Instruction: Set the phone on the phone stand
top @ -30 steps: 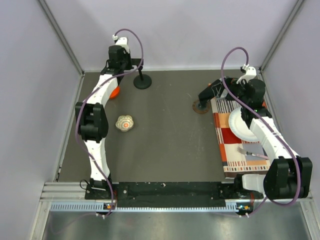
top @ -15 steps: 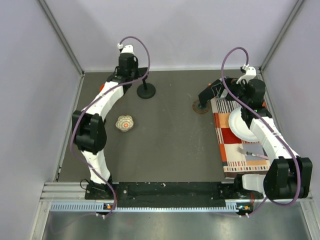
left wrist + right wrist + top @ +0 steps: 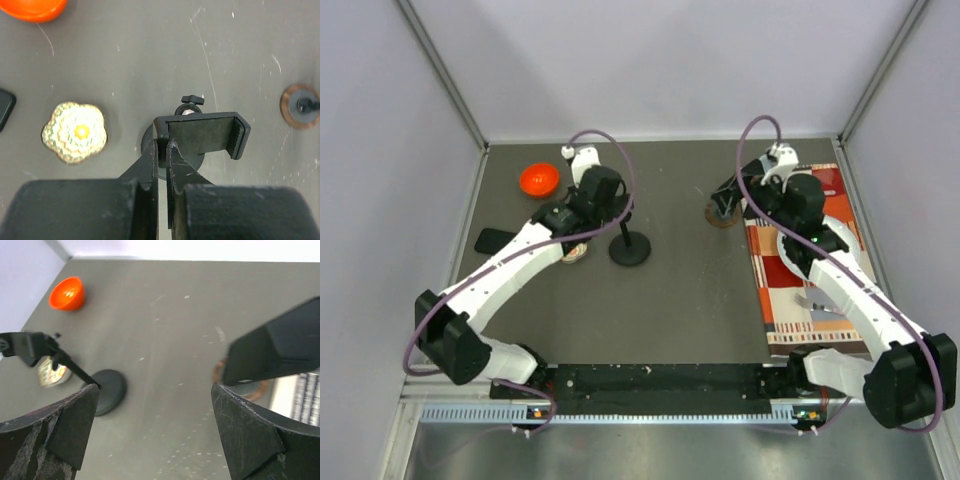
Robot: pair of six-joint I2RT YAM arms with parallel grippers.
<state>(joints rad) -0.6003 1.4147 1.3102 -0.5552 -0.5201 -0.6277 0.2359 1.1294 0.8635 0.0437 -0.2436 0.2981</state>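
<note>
1. While the phone stand is gripped at one edge of its clamp head, the left gripper is seen with jaws drawn narrow onto that edge. The hold is judged a means of shifting or steadying the stand, whose round base appears to rest on the table
2. The phone is found lying flat, well to the left of the phone stand, touched by neither gripper and not yet placed
3. A patterned round ornament is noted between the phone stand and the phone, close to the stand's base. An orange bowl is set farther back and left of the stand
4. The right gripper is held to the right of the phone stand, jaws spread wide with nothing between them. A brown-footed stand with a dark plate is seen just beyond one finger, and contact cannot be told
5. Judgement: the phone stand is probably being set where the phone can be seated on it. The phone is yet to be picked up, and the thin-stemmed stand may be tipped if its head is released carelessly
</note>
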